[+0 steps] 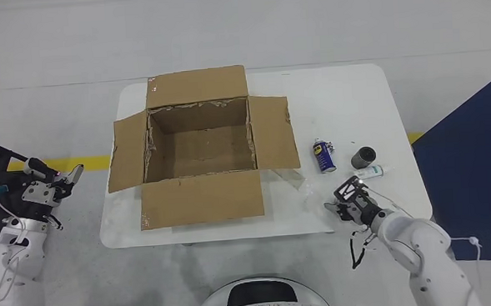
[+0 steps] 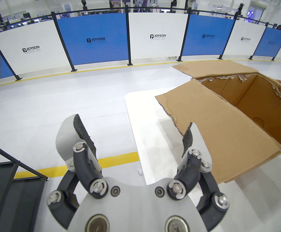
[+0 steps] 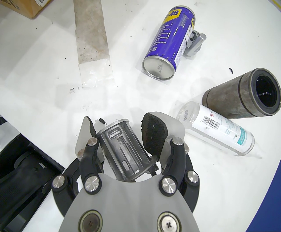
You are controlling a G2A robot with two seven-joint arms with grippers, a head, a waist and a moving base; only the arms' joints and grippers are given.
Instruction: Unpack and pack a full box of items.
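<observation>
Right gripper [image 3: 121,125] clamped on slotted grey cylinder [image 3: 123,151], long axis along the fingers, right of the open, empty box [image 1: 202,147]; bottle [image 3: 219,131], dark sleeve [image 3: 230,98], spray can [image 3: 171,39] just beyond; left gripper [image 2: 133,127] spread, empty, off the box's left flap.

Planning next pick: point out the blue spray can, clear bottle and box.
blue spray can [image 3: 172,37], right wrist view, label side.
clear bottle [image 3: 217,128], right wrist view, white label.
box [image 1: 199,151], top view, bare floor.
</observation>
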